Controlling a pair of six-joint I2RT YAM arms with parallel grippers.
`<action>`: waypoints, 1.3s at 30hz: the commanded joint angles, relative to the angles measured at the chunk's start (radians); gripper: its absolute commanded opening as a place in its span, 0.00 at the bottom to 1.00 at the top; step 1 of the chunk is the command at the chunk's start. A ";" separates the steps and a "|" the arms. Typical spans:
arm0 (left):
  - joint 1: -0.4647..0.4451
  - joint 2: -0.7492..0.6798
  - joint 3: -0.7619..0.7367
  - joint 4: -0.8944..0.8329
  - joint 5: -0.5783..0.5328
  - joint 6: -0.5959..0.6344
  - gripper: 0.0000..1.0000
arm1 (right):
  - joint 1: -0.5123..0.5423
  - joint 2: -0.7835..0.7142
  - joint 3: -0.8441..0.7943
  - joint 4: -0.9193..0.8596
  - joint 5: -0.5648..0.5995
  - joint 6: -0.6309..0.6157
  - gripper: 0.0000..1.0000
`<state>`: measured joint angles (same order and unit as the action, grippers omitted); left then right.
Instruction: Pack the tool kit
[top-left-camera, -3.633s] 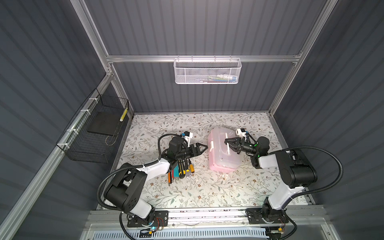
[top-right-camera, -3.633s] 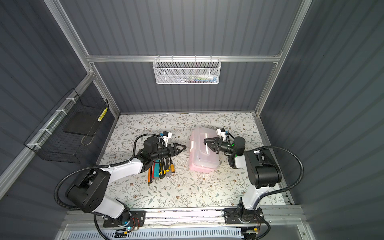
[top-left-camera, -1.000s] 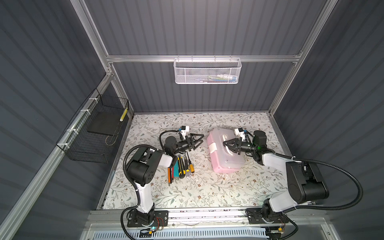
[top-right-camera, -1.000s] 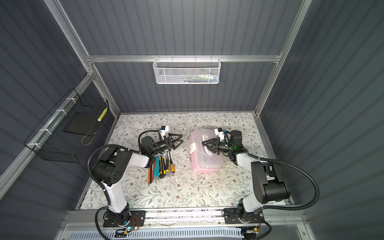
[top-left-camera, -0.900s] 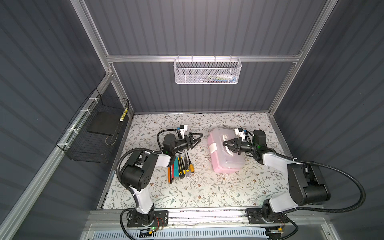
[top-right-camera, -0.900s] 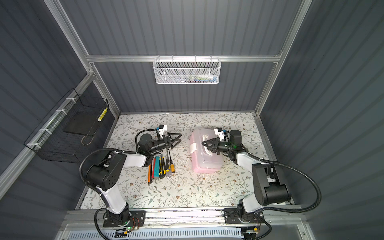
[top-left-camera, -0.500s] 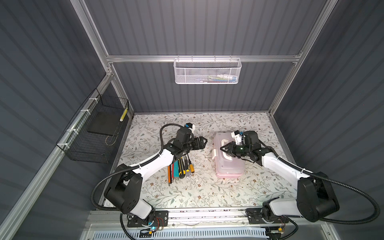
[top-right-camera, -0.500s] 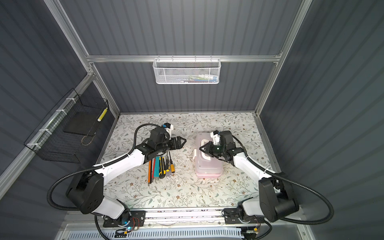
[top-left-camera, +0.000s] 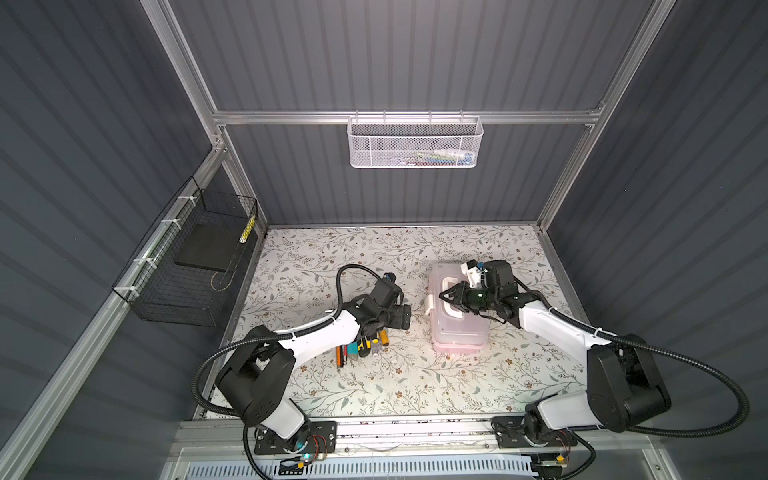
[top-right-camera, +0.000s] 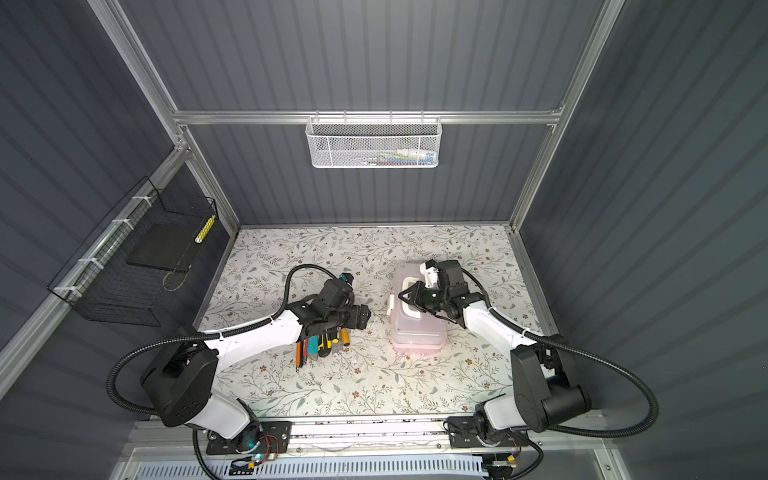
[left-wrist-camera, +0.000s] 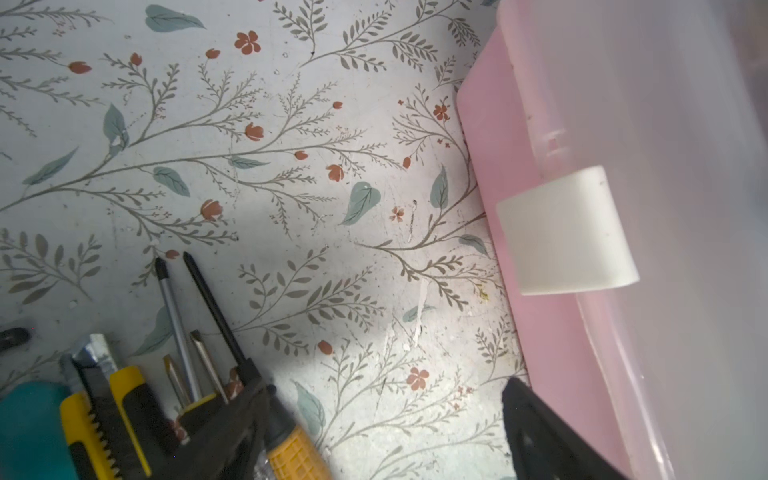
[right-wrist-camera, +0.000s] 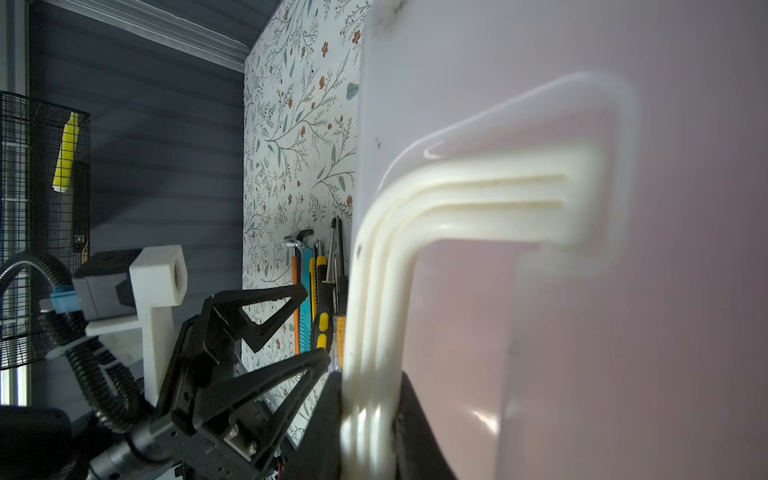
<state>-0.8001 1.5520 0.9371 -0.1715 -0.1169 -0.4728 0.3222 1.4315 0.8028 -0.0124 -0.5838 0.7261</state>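
Note:
The tool kit's pink case (top-left-camera: 457, 332) (top-right-camera: 417, 330) lies right of the middle in both top views, its frosted lid down. My right gripper (top-left-camera: 446, 297) (top-right-camera: 405, 297) (right-wrist-camera: 370, 415) is shut on the case's white handle (right-wrist-camera: 415, 270). My left gripper (top-left-camera: 405, 318) (top-right-camera: 365, 316) (left-wrist-camera: 384, 415) is open with nothing between its fingers. It hovers low between the loose tools (top-left-camera: 361, 345) (top-right-camera: 322, 343) and the case's white latch (left-wrist-camera: 565, 232). Screwdrivers (left-wrist-camera: 178, 316) and a yellow-black utility knife (left-wrist-camera: 104, 407) lie side by side.
A white mesh basket (top-left-camera: 415, 143) hangs on the back wall. A black wire basket (top-left-camera: 187, 266) is fixed to the left wall. The floral table (top-left-camera: 374, 382) ends at a metal rail in front.
The right gripper, holding the handle, has turned the case straight and drawn it slightly forward. The left arm has swung forward and right, close to the latch side, its jaws still open.

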 joint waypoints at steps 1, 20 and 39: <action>-0.033 -0.022 -0.009 0.014 -0.051 0.034 0.91 | 0.001 0.032 -0.054 -0.011 -0.002 0.009 0.00; -0.095 0.086 0.027 0.182 -0.070 0.065 0.96 | 0.001 0.033 -0.060 0.016 -0.055 0.000 0.00; -0.095 0.186 0.094 0.223 -0.097 0.095 0.95 | 0.002 0.040 -0.056 0.025 -0.084 -0.013 0.00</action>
<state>-0.8898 1.7153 1.0092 0.0540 -0.1871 -0.4072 0.3149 1.4300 0.7853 0.0311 -0.6250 0.7437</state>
